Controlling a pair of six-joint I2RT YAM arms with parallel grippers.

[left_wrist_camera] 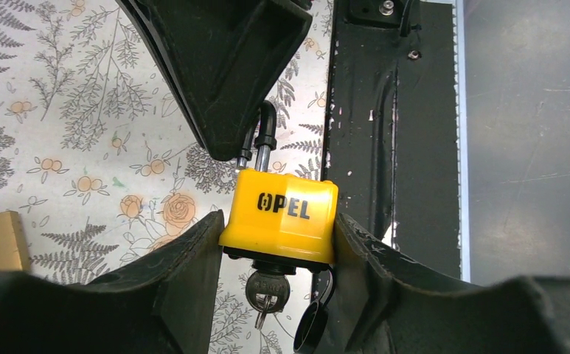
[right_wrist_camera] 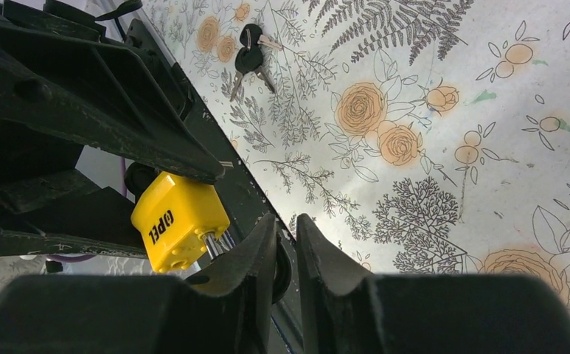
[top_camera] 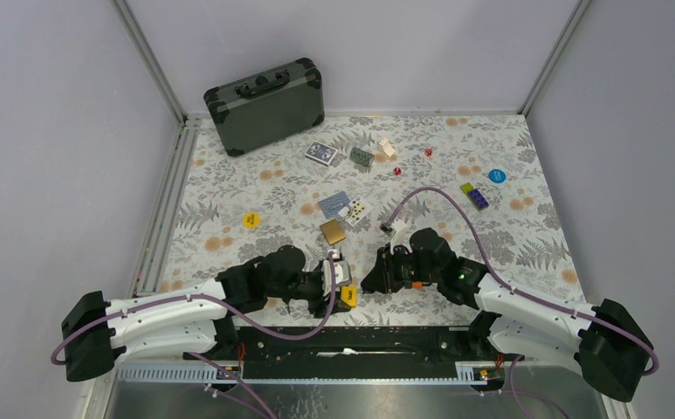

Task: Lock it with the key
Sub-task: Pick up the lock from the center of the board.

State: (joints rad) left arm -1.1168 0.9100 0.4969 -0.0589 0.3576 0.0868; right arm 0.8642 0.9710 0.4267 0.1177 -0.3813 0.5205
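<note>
Just above the table's [top_camera: 534, 249] near edge, the left gripper [left_wrist_camera: 276, 225] clamps the yellow padlock [left_wrist_camera: 285, 206] by its body, jaws half-spread, steadying it with the key [left_wrist_camera: 267, 290] hanging from its underside. The right gripper [right_wrist_camera: 287, 236], jaws nearly together, pinches the shackle [left_wrist_camera: 265, 140], apparently to press it home.
</note>
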